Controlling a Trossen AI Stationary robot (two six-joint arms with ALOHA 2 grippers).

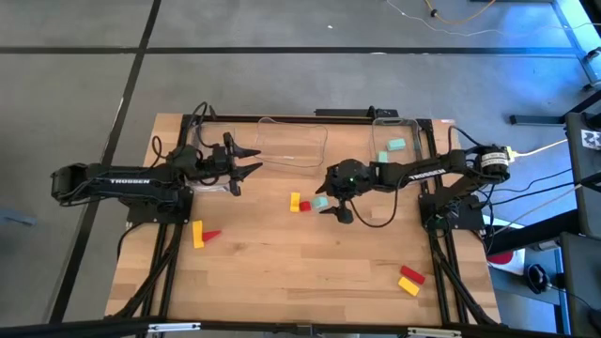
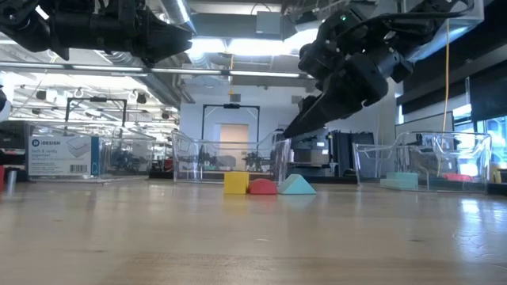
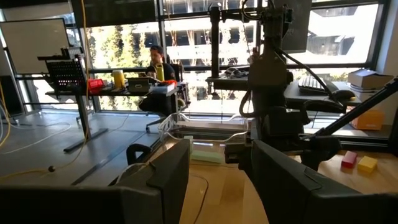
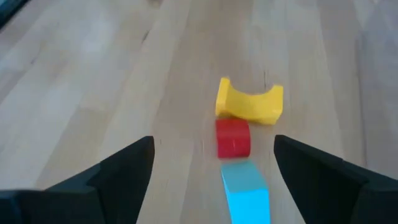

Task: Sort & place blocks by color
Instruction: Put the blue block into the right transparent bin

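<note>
In the middle of the table lie a yellow arch-shaped block (image 1: 295, 201) (image 4: 250, 102), a red block (image 1: 304, 206) (image 4: 233, 138) and a light teal block (image 1: 320, 202) (image 4: 246, 194), close together in a row. My right gripper (image 1: 336, 208) (image 4: 214, 180) hangs open above them, one finger on either side of the teal block without touching it; the low view shows its tips (image 2: 295, 127) well above the blocks. My left gripper (image 1: 255, 160) (image 3: 217, 180) waits open over the far left part of the table. Two teal blocks (image 1: 394, 146) lie in the right bin.
A yellow (image 1: 198, 234) and a red block (image 1: 212, 235) lie near left; a red (image 1: 411, 274) and a yellow block (image 1: 408, 286) lie near right. Clear bins stand along the far edge: middle (image 1: 293, 143), right (image 1: 418, 127), and one under the left gripper (image 1: 211, 183). A person sits in the room beyond.
</note>
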